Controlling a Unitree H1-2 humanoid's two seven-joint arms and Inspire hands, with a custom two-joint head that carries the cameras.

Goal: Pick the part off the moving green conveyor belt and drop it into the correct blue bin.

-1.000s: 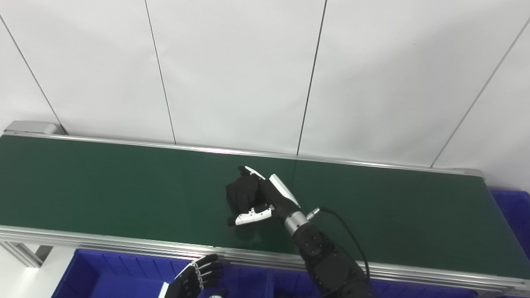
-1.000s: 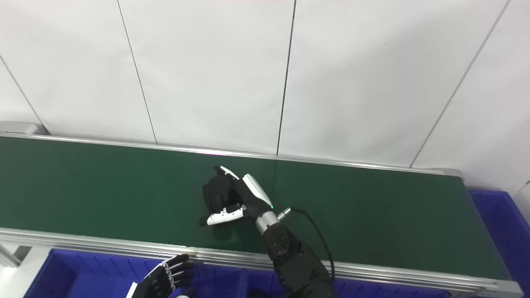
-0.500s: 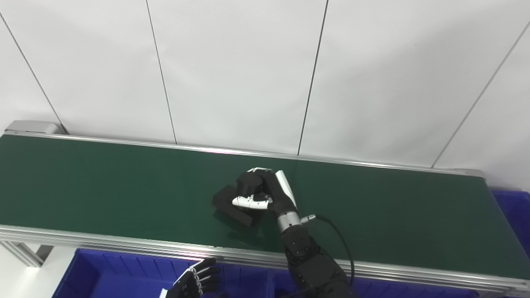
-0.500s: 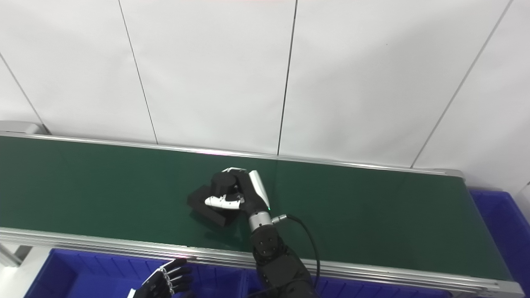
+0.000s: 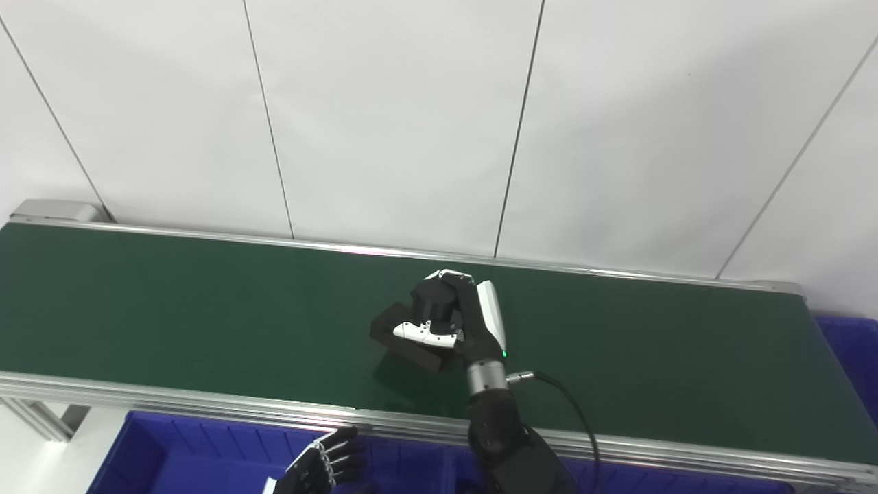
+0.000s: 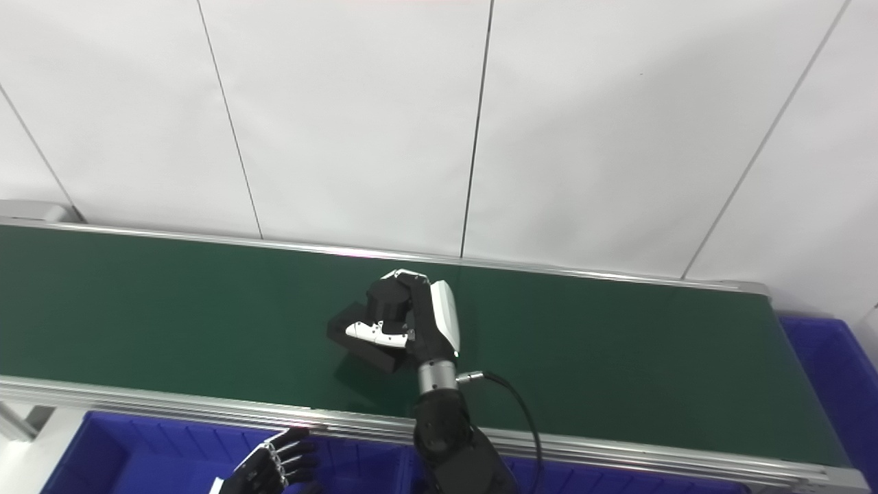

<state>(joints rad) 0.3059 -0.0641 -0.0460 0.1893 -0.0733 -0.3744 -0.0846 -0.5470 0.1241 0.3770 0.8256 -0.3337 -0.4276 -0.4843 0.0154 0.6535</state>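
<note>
One flat black rectangular block (image 5: 411, 341) is clamped in the right hand (image 5: 453, 319), above the green conveyor belt (image 5: 171, 309) (shadow beneath); left hand (image 5: 322, 468), fingers spread, hovers near the belt's front rail.

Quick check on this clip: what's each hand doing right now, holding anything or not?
Left hand: open, holding nothing, low over the blue plastic bin.
Right hand: shut on the black block-shaped part, above the green conveyor belt.

One green conveyor belt (image 5: 206, 309); one black part (image 5: 411, 339); two robot hands, right robot hand (image 5: 449, 319) and left robot hand (image 5: 322, 466); two blue bins: near bin (image 5: 185, 453), far-right bin (image 5: 850, 357)
</note>
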